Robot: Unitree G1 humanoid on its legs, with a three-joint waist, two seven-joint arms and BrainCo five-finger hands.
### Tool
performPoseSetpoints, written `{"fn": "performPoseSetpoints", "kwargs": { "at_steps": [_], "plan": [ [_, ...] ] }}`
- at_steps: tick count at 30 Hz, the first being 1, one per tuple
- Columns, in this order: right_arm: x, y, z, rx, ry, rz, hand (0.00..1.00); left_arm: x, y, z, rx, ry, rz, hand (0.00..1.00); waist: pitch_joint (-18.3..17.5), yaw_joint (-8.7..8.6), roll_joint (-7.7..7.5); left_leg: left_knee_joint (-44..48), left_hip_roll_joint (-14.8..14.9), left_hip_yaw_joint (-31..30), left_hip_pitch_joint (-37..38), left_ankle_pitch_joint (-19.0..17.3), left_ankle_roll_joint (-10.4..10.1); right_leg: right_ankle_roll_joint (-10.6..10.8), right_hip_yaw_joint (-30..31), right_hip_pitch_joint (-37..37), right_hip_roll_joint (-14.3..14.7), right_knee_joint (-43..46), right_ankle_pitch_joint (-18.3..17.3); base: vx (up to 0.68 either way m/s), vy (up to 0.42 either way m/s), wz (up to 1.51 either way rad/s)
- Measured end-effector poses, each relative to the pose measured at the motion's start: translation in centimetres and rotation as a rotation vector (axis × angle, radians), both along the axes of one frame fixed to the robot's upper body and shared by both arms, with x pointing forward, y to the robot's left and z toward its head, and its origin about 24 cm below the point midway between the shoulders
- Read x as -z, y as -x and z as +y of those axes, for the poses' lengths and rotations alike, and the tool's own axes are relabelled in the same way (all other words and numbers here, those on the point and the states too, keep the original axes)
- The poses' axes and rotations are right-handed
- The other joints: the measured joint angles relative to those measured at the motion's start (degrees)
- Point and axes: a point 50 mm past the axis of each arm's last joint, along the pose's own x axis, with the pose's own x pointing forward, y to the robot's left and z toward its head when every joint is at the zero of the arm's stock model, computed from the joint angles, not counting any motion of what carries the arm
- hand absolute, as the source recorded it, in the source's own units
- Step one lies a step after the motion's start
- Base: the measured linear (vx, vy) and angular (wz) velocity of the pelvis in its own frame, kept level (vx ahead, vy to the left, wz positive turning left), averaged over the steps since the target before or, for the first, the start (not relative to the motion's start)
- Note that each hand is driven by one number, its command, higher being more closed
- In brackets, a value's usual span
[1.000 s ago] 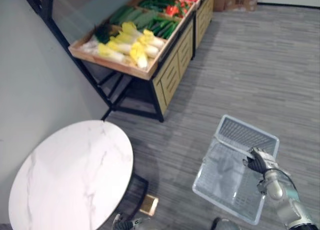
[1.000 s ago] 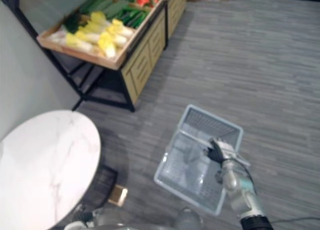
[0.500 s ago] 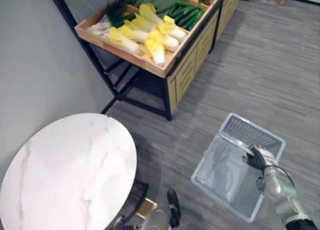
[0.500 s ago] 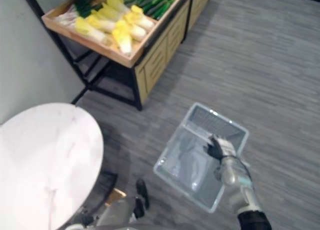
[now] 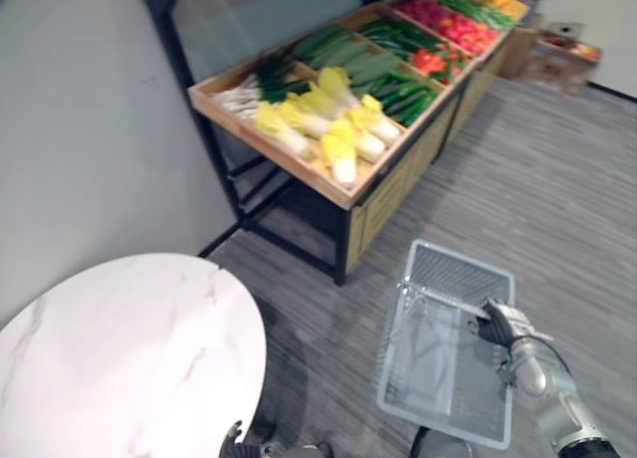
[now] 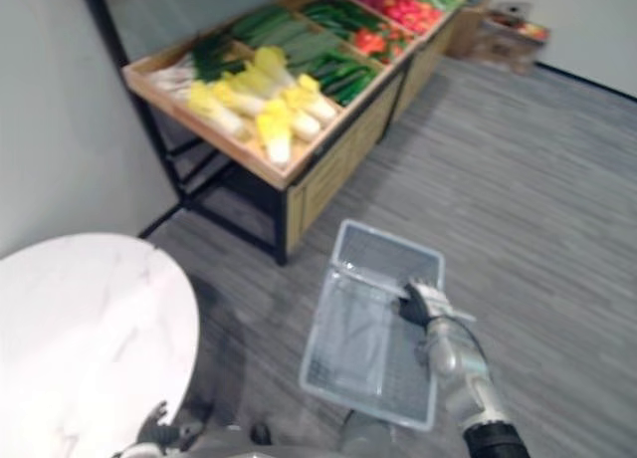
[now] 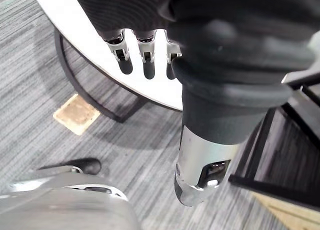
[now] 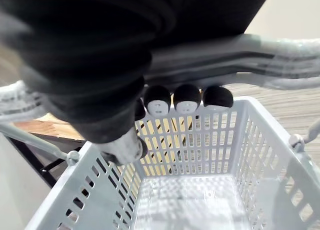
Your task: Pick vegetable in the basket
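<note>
Grocery shop: wooden produce stand point(image 5: 343, 194) with sorted vegetables point(image 5: 328, 129), grey shopping basket point(image 5: 438, 413).

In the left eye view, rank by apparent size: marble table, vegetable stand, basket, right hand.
Largest, too close to rank: long wooden vegetable stand and round white marble table, which is nearer and cut off by the frame.
Then grey plastic mesh basket.
Smallest: right hand, gripping its handle.

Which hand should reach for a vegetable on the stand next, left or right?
Probably left. The right hand is curled round the handle of the basket, so it is occupied. The left hand hangs free with relaxed fingers by the round table, and the vegetable stand lies ahead to the left.
</note>
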Motion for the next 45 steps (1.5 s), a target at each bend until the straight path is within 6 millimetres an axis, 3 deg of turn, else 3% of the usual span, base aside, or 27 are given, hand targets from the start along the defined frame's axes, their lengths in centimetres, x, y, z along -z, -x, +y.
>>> {"fn": "performPoseSetpoints", "kwargs": {
  "at_steps": [2,3,5,6,7,8,9,10,13,16,17,20,22,23,25,26,28,29,32,37,38,40,42,43,45],
  "plan": [
    [-0.3,0.0,-0.6,0.025,0.000,-0.012,1.00,-0.2,-0.6,-0.3,0.014,0.004,-0.019,0.00,0.00,0.41,0.45,-0.01,1.62,-4.68,0.17,-0.91,-3.24,2.34,5.37,-0.40,-0.25,-12.60,3.19,0.33,-0.343,1.07],
    [-0.3,0.0,-0.6,0.029,-0.001,-0.014,1.00,-0.2,-0.6,-0.2,0.013,0.002,-0.018,0.00,-0.04,0.65,0.36,0.04,1.92,-5.70,0.30,-1.29,-4.14,2.53,6.24,-0.20,-0.51,-14.61,4.09,0.33,-0.434,0.96],
    [-0.2,0.2,-0.7,0.039,-0.006,-0.014,1.00,-0.3,-0.3,0.9,0.014,-0.028,-0.007,0.00,-0.57,0.80,-1.54,0.52,2.76,-9.37,1.03,-3.63,-8.84,3.20,7.35,1.49,-1.63,-17.98,4.95,0.31,-0.509,0.93],
    [-0.2,0.3,-0.9,0.045,-0.005,-0.014,1.00,-0.3,-0.2,0.9,0.010,-0.028,-0.002,0.00,-0.62,0.73,-1.51,0.71,3.40,-10.34,1.02,-4.42,-10.07,5.22,6.88,1.73,-1.56,-17.23,8.92,0.27,-0.566,0.89],
    [-0.1,0.7,-1.6,0.079,0.001,-0.006,1.00,0.1,0.1,0.1,-0.005,-0.002,0.014,0.00,-0.82,0.84,0.68,1.21,6.89,-11.33,1.11,-5.43,-11.59,5.19,4.13,1.65,0.66,-13.69,10.47,0.20,-0.457,0.56],
    [-0.1,0.7,-1.9,0.095,0.005,-0.006,1.00,0.4,0.4,-0.5,-0.013,0.016,0.022,0.00,-1.29,1.01,2.73,1.28,9.15,-11.25,1.19,-5.47,-11.72,4.14,3.07,1.65,2.26,-12.74,9.15,0.27,-0.506,0.43],
    [-0.4,0.6,-2.3,0.111,0.012,-0.015,1.00,0.7,1.1,-1.5,-0.032,0.047,0.038,0.00,-1.73,1.30,4.95,1.42,11.96,-10.59,1.16,-3.48,-12.46,2.45,1.64,1.64,4.64,-11.69,7.54,0.28,-0.446,0.27],
    [-0.3,0.6,-2.5,0.119,0.018,-0.009,1.00,0.8,1.1,-2.0,-0.042,0.061,0.036,0.00,-1.97,1.09,5.44,2.42,12.83,-10.86,0.13,0.23,-13.80,1.16,0.05,1.77,5.08,-10.16,6.25,0.27,-0.425,0.34],
    [-0.2,1.1,-3.2,0.140,0.031,0.004,1.00,0.8,1.1,-1.8,-0.065,0.067,0.034,0.00,-1.74,0.01,5.14,11.68,14.29,-10.62,-4.56,5.82,-12.23,-0.90,-4.39,5.19,5.32,-8.77,2.98,0.23,-0.411,0.64],
    [-0.2,2.1,-4.6,0.181,0.049,0.016,1.00,0.9,1.7,-1.5,-0.127,0.080,0.035,0.00,-1.33,0.19,4.24,19.50,17.21,-4.57,-7.54,15.73,-8.72,-2.26,-7.72,12.56,6.84,-12.84,1.79,0.23,-0.339,0.41],
    [-0.3,2.2,-5.0,0.198,0.048,0.012,1.00,0.9,1.7,-1.5,-0.136,0.084,0.032,0.00,-1.32,0.24,4.17,20.43,17.70,-2.54,-7.70,16.06,-8.26,-2.39,-8.30,13.54,6.91,-13.74,1.74,0.14,-0.187,0.27],
    [-0.9,3.5,-7.6,0.318,0.057,-0.015,1.00,0.9,1.7,-1.4,-0.140,0.093,0.027,0.00,-1.30,-0.09,4.13,23.61,17.25,10.43,-8.48,10.97,-6.79,-3.32,-10.23,16.83,7.11,-17.93,2.39,0.14,-0.139,0.22],
    [-0.7,4.1,-8.9,0.392,0.051,-0.005,1.00,0.8,1.6,-1.3,-0.145,0.091,0.025,0.00,-1.19,-0.14,3.82,20.30,15.96,14.48,-8.16,7.68,-7.91,-3.19,-10.84,17.34,7.14,-18.39,2.50,0.12,0.009,0.18],
    [-0.5,4.4,-9.7,0.443,0.042,0.001,1.00,0.8,1.6,-1.3,-0.144,0.091,0.025,0.00,-1.10,-0.20,3.67,15.48,13.83,14.70,-8.28,6.23,-8.81,-2.82,-11.33,17.35,6.65,-18.74,2.73,0.13,0.083,0.21],
    [-0.1,5.1,-10.6,0.503,0.033,0.026,1.00,0.9,1.6,-1.4,-0.140,0.090,0.030,0.00,-1.05,-0.43,3.64,5.31,9.64,14.69,-8.14,6.95,-9.00,-2.23,-11.99,17.31,5.43,-18.88,3.06,0.11,0.167,0.21],
    [0.1,5.2,-10.8,0.514,0.027,0.034,1.00,0.9,1.7,-1.5,-0.139,0.092,0.034,0.00,-1.13,-0.45,4.00,-0.03,7.94,14.52,-7.95,10.12,-9.32,-1.56,-11.98,17.17,5.34,-19.12,3.44,0.13,0.239,0.11],
    [0.6,5.1,-10.1,0.508,0.003,0.040,1.00,0.8,1.5,-1.4,-0.129,0.078,0.028,0.00,-1.33,-0.34,4.74,-5.25,6.24,15.78,-7.15,11.38,-7.68,0.86,-11.83,17.16,5.83,-21.83,4.79,0.14,0.234,0.06],
    [0.9,4.9,-9.6,0.493,-0.010,0.043,1.00,0.6,1.0,-1.0,-0.133,0.071,0.010,0.00,-0.47,-0.27,3.53,-5.27,5.23,15.78,-7.63,11.31,-7.58,1.77,-11.88,17.87,5.35,-24.31,5.87,0.10,0.153,0.12],
    [1.1,4.0,-8.6,0.457,-0.022,0.045,1.00,0.6,1.3,-0.5,-0.130,0.054,0.023,0.00,0.33,0.07,2.87,-2.25,4.65,15.66,-8.37,9.45,-5.42,2.36,-11.70,20.24,5.37,-28.47,7.67,0.03,0.089,0.08],
    [2.4,3.5,-7.5,0.406,-0.033,0.096,1.00,0.8,1.9,-0.6,-0.136,0.057,0.043,0.00,0.67,0.73,2.62,0.10,5.16,15.37,-8.00,6.97,-4.83,2.01,-10.05,20.81,5.59,-28.42,7.39,0.01,0.013,-0.15],
    [2.6,3.7,-7.4,0.403,-0.033,0.104,1.00,0.8,2.0,-0.6,-0.137,0.058,0.048,0.00,0.71,0.75,2.55,0.23,5.12,15.36,-7.83,6.45,-4.86,2.38,-9.84,20.53,5.36,-27.53,6.53,0.03,0.040,-0.17],
    [3.2,4.2,-6.8,0.397,-0.047,0.127,1.00,1.1,2.9,-0.7,-0.142,0.060,0.078,0.00,0.78,0.66,1.45,1.32,4.42,15.98,-6.05,3.13,-4.85,4.01,-7.35,16.92,2.42,-17.37,0.61,0.03,0.077,-0.32],
    [3.7,4.6,-6.4,0.398,-0.060,0.140,1.00,1.0,3.1,-0.3,-0.140,0.045,0.084,0.00,0.57,0.25,0.20,0.98,3.20,16.21,-4.50,1.76,-4.97,4.98,-5.47,13.63,-0.20,-7.69,-1.03,0.08,0.063,-0.26],
    [3.6,4.3,-6.3,0.395,-0.060,0.134,1.00,1.0,3.0,-0.3,-0.130,0.040,0.082,0.00,0.58,-0.09,0.20,0.90,3.36,16.24,-4.14,1.37,-4.82,6.06,-3.41,9.15,-1.38,0.85,0.38,0.09,0.061,-0.15],
    [3.4,4.2,-6.4,0.398,-0.048,0.120,1.00,0.9,2.7,-0.1,-0.110,0.030,0.076,0.00,0.68,-0.28,0.36,-0.08,3.85,15.93,-2.36,1.50,-4.23,5.58,-2.12,5.23,-2.20,9.06,3.18,0.11,0.024,0.01]
  ]
}}
